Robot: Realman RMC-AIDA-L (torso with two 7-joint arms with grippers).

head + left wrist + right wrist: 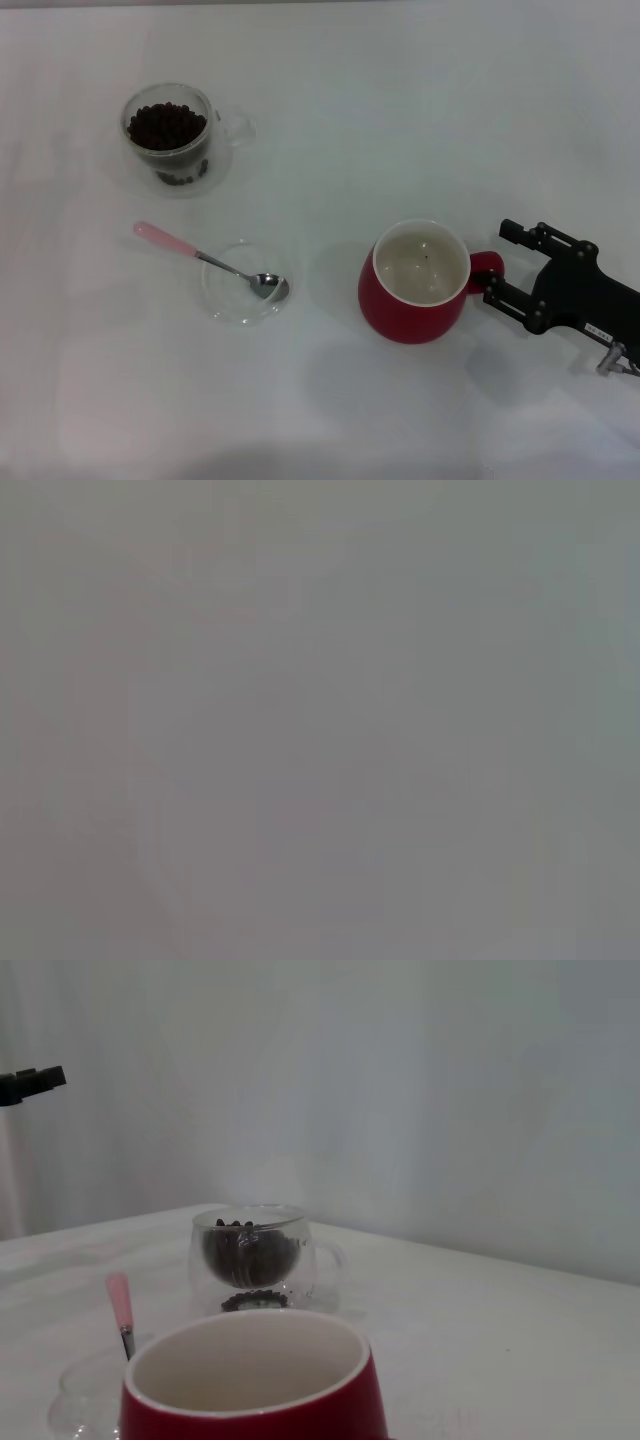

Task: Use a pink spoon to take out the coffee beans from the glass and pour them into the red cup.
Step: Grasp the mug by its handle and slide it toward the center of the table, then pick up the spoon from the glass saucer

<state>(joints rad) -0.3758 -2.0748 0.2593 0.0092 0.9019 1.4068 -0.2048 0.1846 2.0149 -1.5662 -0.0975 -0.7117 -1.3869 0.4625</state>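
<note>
On my head camera the right gripper (492, 277) sits at the red cup (415, 285), on its handle side toward the right edge of the white counter (400, 120). One black finger lies along the near side of the red handle; whether the jaws are closed on the handle I cannot tell from here. The cup stands upright, its cream interior showing a speck or two. The glass (170, 135) stands upright at the far left, well apart from the cup, filled with coffee beans (165, 125). The pink spoon (205, 259) lies between them, nearer the glass, its metal bowl resting in a shallow clear dish (240, 285) and its pink handle pointing out over the rim to the left. The left wrist camera returns only a flat grey field, and the left gripper shows only as a black tip at the left edge of the right wrist view.
</note>
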